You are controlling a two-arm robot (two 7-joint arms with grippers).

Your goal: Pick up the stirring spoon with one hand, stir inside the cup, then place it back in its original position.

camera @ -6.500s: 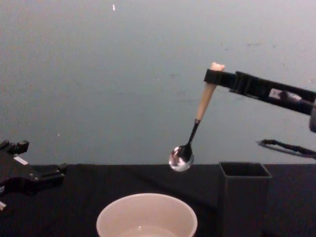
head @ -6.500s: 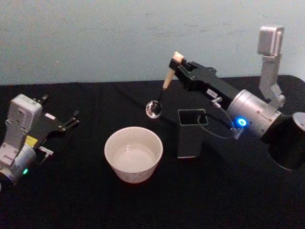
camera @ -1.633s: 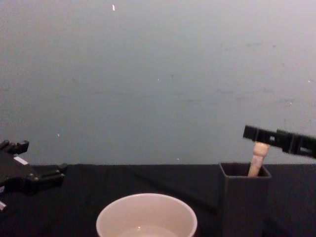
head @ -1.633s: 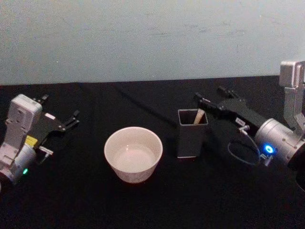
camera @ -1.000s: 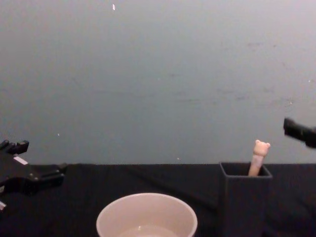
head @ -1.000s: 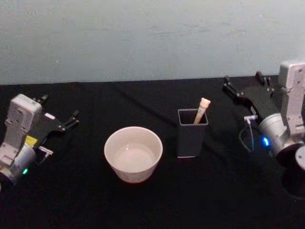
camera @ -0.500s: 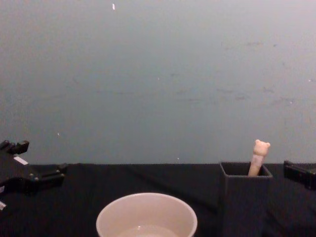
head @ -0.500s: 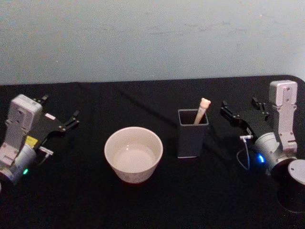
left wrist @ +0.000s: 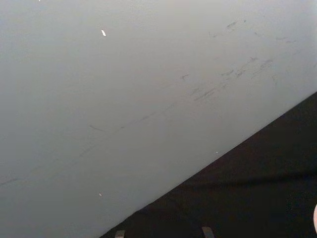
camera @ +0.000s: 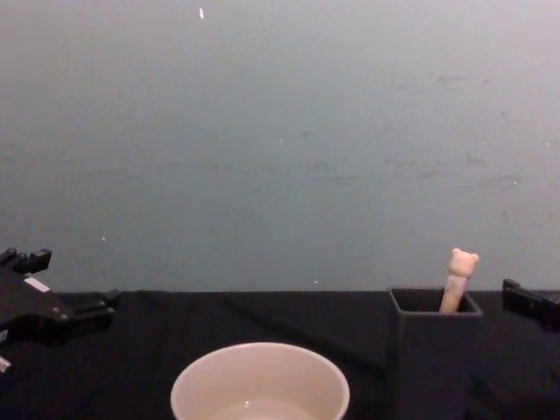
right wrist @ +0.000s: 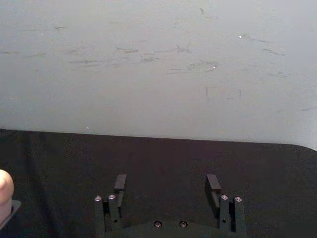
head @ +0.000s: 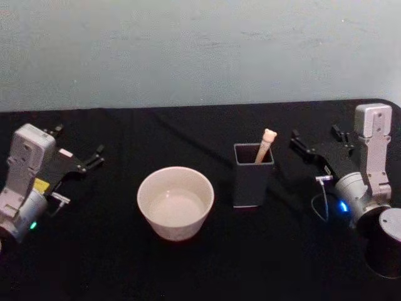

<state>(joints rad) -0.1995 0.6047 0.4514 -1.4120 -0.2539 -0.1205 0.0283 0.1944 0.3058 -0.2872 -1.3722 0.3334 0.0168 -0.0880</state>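
Now that the stirring spoon (head: 265,144) stands back in the holder (head: 252,177), the right gripper (head: 313,143), jaws spread empty, has withdrawn beside it, so the task seems finished.

Probably a lab or test bench. A table draped in plain black cloth (head: 188,263) stands against a bare, scuffed pale grey-blue wall (camera: 280,140).

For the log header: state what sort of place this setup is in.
Probably a lab or test bench rather than a kitchen: a table draped in black cloth against a bare, scuffed pale wall, holding just a cup and a square holder with the stirring spoon.
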